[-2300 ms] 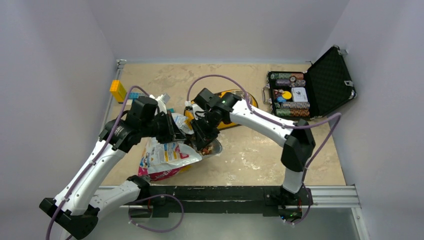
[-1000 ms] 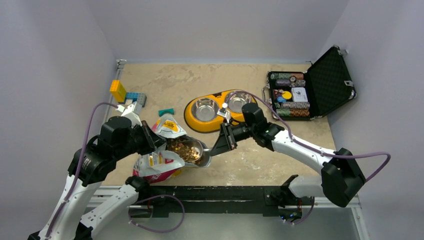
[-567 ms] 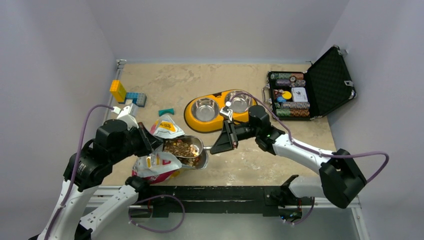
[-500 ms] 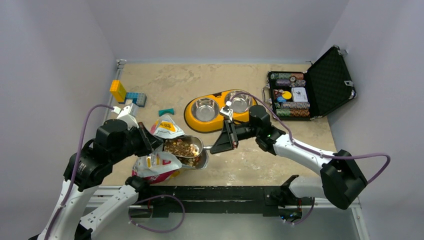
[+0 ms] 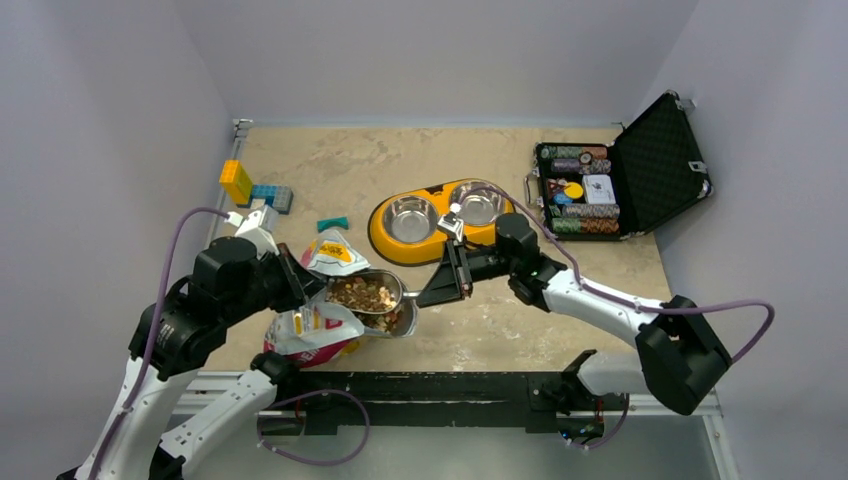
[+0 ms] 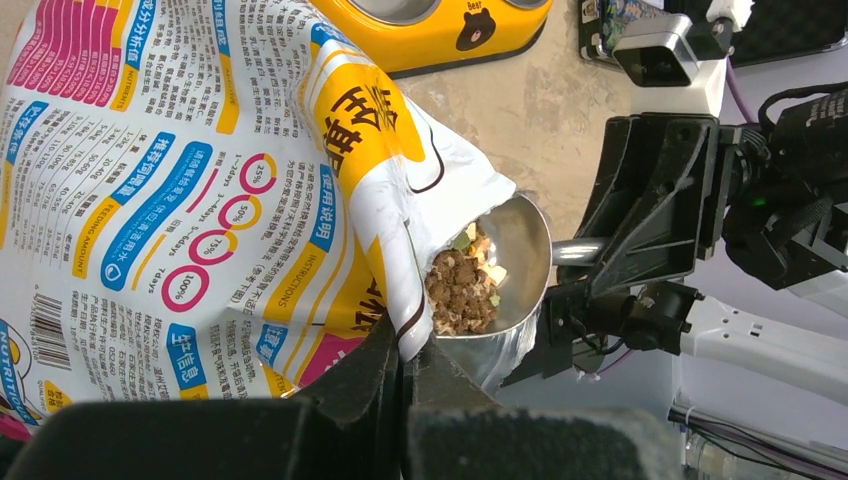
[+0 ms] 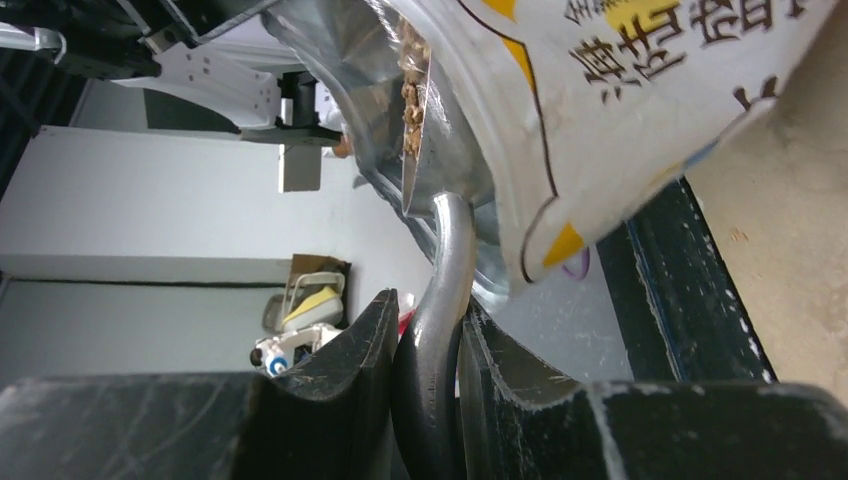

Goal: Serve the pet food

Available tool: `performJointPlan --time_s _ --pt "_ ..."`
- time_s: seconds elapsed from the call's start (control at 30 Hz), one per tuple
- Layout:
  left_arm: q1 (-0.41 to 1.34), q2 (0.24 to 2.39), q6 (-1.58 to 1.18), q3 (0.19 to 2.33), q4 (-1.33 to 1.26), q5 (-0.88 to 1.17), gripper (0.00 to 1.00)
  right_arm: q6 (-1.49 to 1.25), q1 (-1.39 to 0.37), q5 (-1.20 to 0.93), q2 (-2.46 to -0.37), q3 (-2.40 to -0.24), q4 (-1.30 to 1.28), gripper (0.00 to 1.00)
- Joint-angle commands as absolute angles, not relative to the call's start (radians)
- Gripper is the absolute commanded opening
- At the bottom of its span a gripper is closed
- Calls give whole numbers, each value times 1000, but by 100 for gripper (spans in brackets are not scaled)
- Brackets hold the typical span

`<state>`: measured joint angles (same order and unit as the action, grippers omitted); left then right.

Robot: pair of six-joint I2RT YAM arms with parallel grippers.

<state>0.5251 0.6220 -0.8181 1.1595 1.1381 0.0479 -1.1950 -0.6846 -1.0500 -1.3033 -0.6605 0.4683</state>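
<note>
- From the top view, the left end effector [image 5: 298,283] was at the torn upper edge of the bag [image 5: 318,328], which lay at the near left of the desk [image 5: 520,320]. Whether its fingers were pressed together could not be told from here.
- The same view showed the scoop [image 5: 366,292] at the bag's mouth, heaped with the pet food [image 5: 360,294]. The right end effector [image 5: 432,290] was at the handle end.
- Only this view took in the yellow feeder [image 5: 430,222] with its two steel bowls, just beyond the scoop. It also showed the open case [image 5: 612,190] of chips at far right and the coloured blocks [image 5: 250,188] at far left.
- The left wrist view settled the grip: the left end effector [image 6: 405,352] was pinching the bag's [image 6: 200,190] white rim between shut fingers.
- It also showed brown pellets with a few pale bits filling the half of the scoop's bowl [image 6: 515,262] next to the bag, and a corner of the feeder [image 6: 450,30] at the top.
- The right wrist view showed the right end effector [image 7: 430,345] pressed onto the scoop's curved metal handle [image 7: 448,270], one finger on each side.
- Seen edge-on from beneath, the bowl showed only a thin line of pet food [image 7: 412,90] against the bag's silver lining.
</note>
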Motion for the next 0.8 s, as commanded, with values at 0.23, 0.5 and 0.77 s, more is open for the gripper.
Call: performJointPlan --time_s 0.23,0.5,0.77 --pt "529 609 -789 1237 1046 57 0 -1221 -692 -974 -1331 -720 561 0" --pt "528 628 -777 1232 1042 68 0 -1213 -687 -984 -1278 -703 530 0" --pt "528 658 -788 1264 1128 6 0 -1130 -679 -995 -1205 -666 463 0"
